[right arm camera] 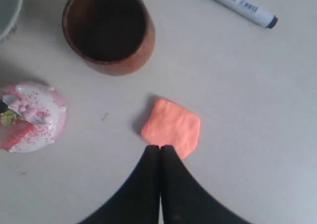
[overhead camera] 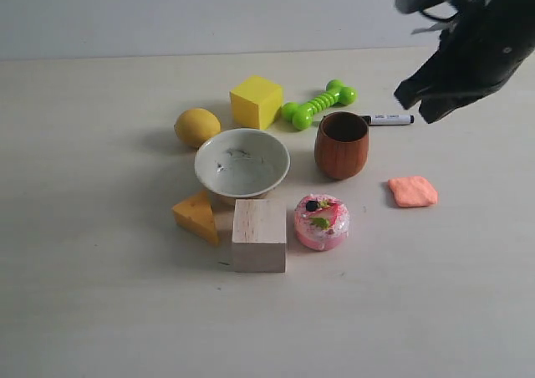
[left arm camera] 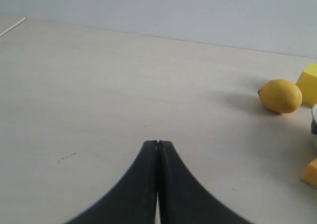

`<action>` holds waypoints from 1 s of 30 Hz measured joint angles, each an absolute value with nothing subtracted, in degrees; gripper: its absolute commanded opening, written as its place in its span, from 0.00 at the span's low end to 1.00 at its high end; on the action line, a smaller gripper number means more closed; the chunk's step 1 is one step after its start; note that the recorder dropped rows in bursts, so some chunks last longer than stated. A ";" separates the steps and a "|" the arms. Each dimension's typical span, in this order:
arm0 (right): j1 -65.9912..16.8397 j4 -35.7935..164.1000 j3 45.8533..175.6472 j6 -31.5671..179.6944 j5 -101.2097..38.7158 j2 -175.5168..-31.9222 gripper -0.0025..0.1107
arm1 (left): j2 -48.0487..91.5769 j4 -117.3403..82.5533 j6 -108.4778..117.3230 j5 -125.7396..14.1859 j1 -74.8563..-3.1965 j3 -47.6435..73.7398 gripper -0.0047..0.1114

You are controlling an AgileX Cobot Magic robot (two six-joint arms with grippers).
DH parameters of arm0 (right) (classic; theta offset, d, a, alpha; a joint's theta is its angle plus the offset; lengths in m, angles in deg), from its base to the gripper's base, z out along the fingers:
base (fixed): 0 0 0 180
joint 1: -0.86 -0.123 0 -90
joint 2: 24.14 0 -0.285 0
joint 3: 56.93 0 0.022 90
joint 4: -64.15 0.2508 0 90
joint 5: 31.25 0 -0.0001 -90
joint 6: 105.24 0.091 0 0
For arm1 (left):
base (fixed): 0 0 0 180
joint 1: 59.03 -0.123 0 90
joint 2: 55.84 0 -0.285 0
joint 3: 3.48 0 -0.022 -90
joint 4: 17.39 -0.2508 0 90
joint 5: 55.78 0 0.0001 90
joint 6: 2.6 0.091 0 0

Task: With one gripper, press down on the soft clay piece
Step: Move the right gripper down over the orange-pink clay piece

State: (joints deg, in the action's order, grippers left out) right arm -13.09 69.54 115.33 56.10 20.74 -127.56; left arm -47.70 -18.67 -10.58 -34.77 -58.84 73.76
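The soft clay piece (overhead camera: 413, 191) lies flat on the table, right of the wooden cup (overhead camera: 341, 145); it is salmon-orange with soft uneven edges. In the exterior view my right gripper (overhead camera: 416, 104) hangs high in the air at the upper right, above and behind the clay, not touching it. The right wrist view looks down on the clay (right arm camera: 172, 127) just past the right gripper (right arm camera: 160, 147), whose fingers are pressed together and hold nothing. My left gripper (left arm camera: 157, 142) is shut and empty over bare table; it does not show in the exterior view.
A black-and-white marker (overhead camera: 387, 120) lies behind the clay. The pink cake toy (overhead camera: 321, 222), wooden block (overhead camera: 259, 235), cheese wedge (overhead camera: 196, 217), grey bowl (overhead camera: 242, 162), lemon (overhead camera: 196, 127), yellow cube (overhead camera: 256, 101) and green bone toy (overhead camera: 318, 104) crowd the middle.
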 measured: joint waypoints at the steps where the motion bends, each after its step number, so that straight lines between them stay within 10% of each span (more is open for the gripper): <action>1: -13.80 68.47 115.56 56.10 20.84 -128.69 0.02 | -47.70 -18.67 -10.58 -34.77 -58.84 73.76 0.04; 30: -8.70 69.73 116.07 60.58 16.16 -142.14 0.02 | -47.70 -18.67 -10.58 -34.77 -58.84 73.76 0.04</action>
State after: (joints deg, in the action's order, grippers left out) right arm -8.70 69.73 116.07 60.58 16.16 -142.14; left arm -47.70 -18.67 -10.58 -34.77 -58.84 73.76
